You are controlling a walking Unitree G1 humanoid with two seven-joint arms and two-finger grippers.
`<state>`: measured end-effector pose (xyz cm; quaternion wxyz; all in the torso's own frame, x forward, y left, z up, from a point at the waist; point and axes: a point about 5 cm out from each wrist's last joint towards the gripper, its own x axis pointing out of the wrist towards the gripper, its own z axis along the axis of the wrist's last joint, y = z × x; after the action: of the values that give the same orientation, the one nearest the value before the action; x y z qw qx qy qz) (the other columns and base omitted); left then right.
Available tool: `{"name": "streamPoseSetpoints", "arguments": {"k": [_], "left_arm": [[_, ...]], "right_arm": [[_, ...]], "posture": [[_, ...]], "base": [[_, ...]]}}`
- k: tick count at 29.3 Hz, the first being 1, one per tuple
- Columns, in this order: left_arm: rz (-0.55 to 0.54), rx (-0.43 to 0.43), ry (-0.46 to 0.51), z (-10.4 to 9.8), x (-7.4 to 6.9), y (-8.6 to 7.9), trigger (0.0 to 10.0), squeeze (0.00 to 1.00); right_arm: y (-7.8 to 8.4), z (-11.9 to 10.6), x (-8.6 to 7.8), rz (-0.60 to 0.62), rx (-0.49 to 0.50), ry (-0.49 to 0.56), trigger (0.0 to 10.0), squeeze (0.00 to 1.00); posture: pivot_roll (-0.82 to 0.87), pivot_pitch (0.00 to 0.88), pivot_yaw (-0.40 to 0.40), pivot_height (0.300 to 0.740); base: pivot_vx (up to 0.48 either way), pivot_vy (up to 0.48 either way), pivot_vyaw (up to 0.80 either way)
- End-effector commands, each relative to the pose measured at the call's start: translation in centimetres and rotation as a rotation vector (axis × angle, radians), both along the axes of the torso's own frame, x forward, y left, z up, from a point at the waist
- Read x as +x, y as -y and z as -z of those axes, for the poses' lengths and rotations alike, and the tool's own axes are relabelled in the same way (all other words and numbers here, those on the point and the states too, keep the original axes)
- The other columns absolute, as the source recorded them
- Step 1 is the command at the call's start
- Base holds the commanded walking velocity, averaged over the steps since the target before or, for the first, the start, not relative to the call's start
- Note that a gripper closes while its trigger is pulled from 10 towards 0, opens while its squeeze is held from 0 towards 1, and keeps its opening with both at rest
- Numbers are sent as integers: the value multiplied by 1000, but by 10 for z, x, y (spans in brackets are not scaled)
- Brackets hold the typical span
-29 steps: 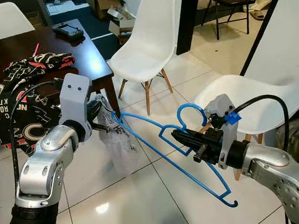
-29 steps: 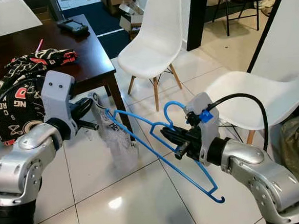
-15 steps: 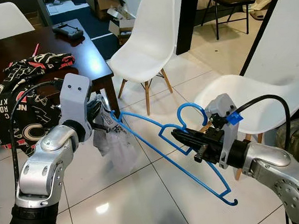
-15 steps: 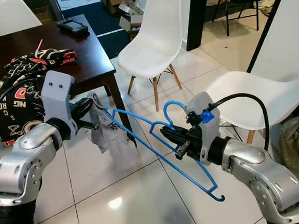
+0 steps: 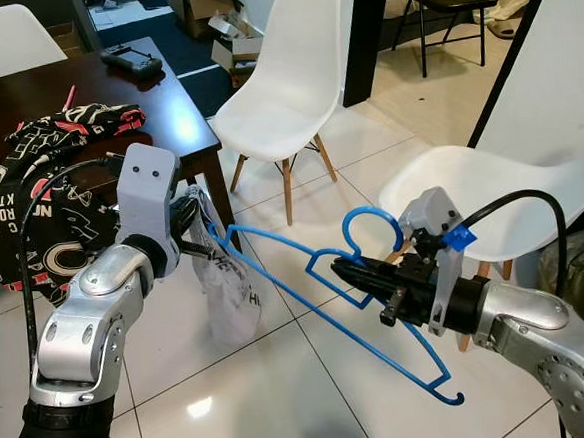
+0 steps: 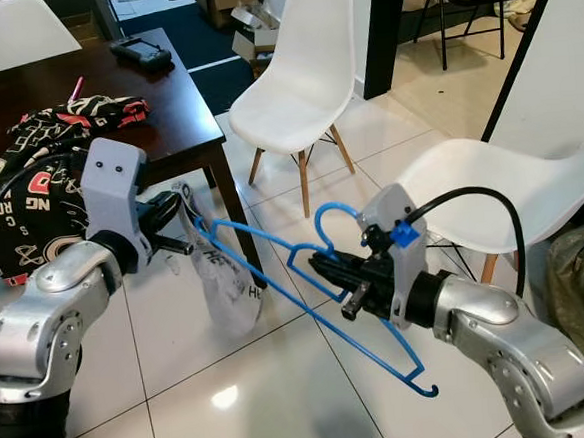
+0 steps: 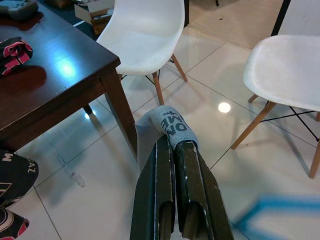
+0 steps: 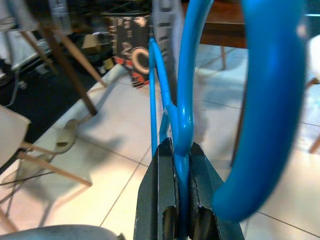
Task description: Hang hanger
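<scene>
Two fingers pairs clenched, right gripper (image 5: pixel 348 269) on blue hanger (image 5: pixel 306 275), left gripper (image 5: pixel 202 247) on grey garment (image 5: pixel 225 289)

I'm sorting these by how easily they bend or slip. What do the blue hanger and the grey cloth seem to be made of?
The blue hanger, clamped in the right hand, looks like moulded plastic: uniform colour, smooth and slightly glossy with rounded bars. The grey cloth, pinched in the left hand, looks like soft knit fabric, perhaps cotton: matte, printed with lettering, hanging in limp folds.

The grey cloth (image 5: pixel 225 289) has dropped lower, hanging straighter beneath the left hand (image 5: pixel 194 226).
</scene>
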<state>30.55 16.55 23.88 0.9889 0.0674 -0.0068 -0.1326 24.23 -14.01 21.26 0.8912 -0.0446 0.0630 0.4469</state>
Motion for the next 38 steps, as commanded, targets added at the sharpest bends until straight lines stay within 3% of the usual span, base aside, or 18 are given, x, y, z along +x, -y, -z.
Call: {"name": "streamPoseSetpoints", "arguments": {"k": [1, 14, 27, 38], "left_arm": [[-1, 9, -5, 1, -2, -1, 10000, 0], [3, 8, -2, 0, -2, 0, 10000, 0], [6, 10, -4, 0, -3, -1, 10000, 0], [10, 15, -3, 0, -3, -1, 10000, 0]], "right_arm": [[-4, 0, -4, -33, 1, -4, 10000, 0], [-2, 4, 7, 59, -11, -20, 10000, 0], [12, 0, 2, 34, 6, 4, 10000, 0], [12, -2, 3, 41, 15, 14, 10000, 0]], "posture": [[33, 178, 58, 740], [35, 174, 55, 740], [36, 182, 56, 740], [38, 185, 58, 740]], "base": [[0, 0, 0], [0, 0, 0], [0, 0, 0], [0, 0, 0]]}}
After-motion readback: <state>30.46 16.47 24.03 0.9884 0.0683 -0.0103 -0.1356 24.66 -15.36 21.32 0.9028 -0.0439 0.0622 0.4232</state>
